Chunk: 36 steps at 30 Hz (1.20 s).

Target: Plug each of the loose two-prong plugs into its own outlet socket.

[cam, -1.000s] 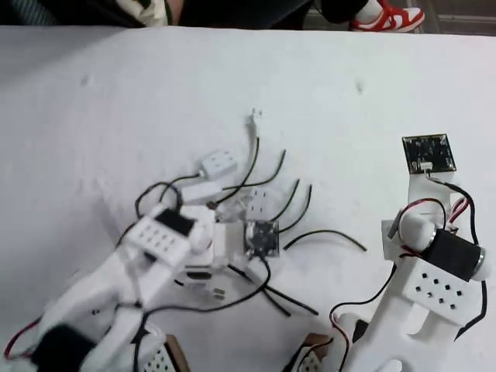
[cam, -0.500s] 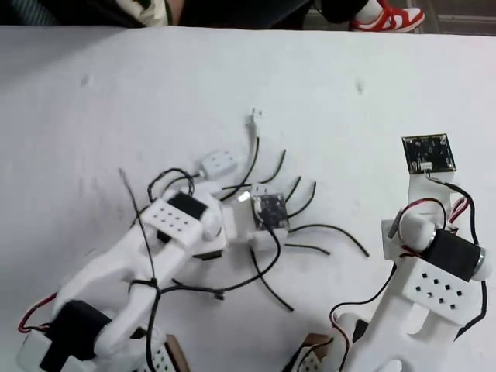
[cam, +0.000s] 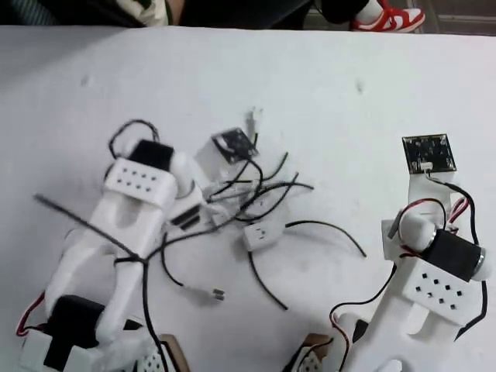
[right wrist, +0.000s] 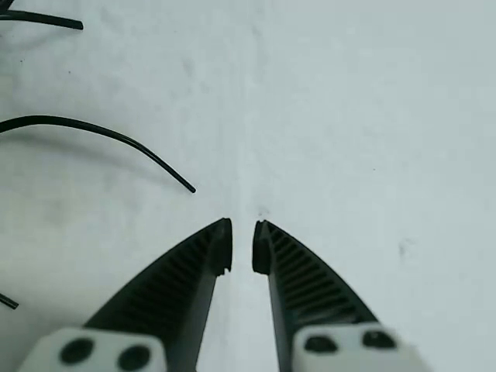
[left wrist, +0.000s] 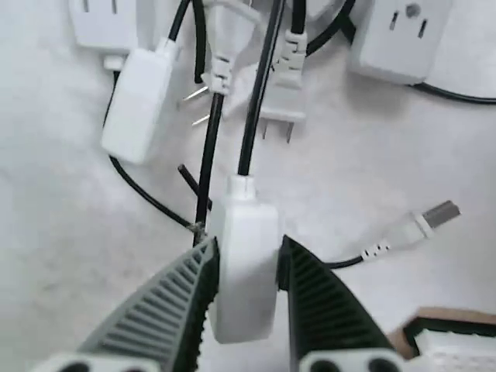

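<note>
White counter (cam: pixel 349 70), with a tangle of black cables (cam: pixel 263 190) in the middle of it and an arm on each side.

Left gripper (left wrist: pixel 246 246): fingers clenched on a white block (left wrist: pixel 244 298) with a black cable coming out of its far end. Block sits squarely between the ribbed pads, low over the counter at the near edge of the tangle.

Just past it in the left wrist view: a two-prong plug (left wrist: pixel 285 108) lying flat, prongs bare and pointing back toward the gripper, not in anything. Next to it is a second white block (left wrist: pixel 139 105) on its own cable.

Outlet socket (left wrist: pixel 399 35) lies face up beyond the plug, slots visible and unoccupied. Another socket (left wrist: pixel 101 19) lies at the opposite side of the tangle.

One more loose plug (cam: pixel 215 293) lies by itself on bare counter, nearer the arm bases than the tangle.

Right gripper (right wrist: pixel 242 232): fingers almost together with a thin gap, grasping nothing, over bare counter well apart from the tangle. A black cable end (right wrist: pixel 116 139) lies near its tips.
</note>
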Tool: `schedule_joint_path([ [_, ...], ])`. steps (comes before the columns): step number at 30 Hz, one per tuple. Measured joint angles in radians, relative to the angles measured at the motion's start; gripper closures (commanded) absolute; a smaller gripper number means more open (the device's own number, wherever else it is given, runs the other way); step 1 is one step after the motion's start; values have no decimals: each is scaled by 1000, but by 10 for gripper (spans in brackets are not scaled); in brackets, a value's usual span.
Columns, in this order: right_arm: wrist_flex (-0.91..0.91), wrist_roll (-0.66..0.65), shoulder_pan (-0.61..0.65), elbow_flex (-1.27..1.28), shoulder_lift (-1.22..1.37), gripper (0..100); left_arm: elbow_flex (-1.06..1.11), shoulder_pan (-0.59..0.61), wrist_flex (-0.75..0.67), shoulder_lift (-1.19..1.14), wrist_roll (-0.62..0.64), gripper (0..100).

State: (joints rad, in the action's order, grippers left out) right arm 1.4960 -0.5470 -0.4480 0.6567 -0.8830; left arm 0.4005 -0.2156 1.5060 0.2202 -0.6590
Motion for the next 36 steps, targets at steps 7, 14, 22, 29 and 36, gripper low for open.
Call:
schedule_joint_path([
  [7, 0, 0, 0, 0, 0, 939, -120, 57, 226, -3, 3, 977],
  [14, 0, 0, 72, 46, 0, 939, 17, 43, 130, -48, 5, 977],
  [22, 0, 0, 124, 80, 0, 939, 173, -6, -137, -121, 5, 760],
  [29, 0, 0, 130, 80, 0, 939, 186, 40, -310, -172, 5, 697],
  [36, 0, 0, 130, 80, 0, 939, 186, 158, -470, -173, -44, 698],
])
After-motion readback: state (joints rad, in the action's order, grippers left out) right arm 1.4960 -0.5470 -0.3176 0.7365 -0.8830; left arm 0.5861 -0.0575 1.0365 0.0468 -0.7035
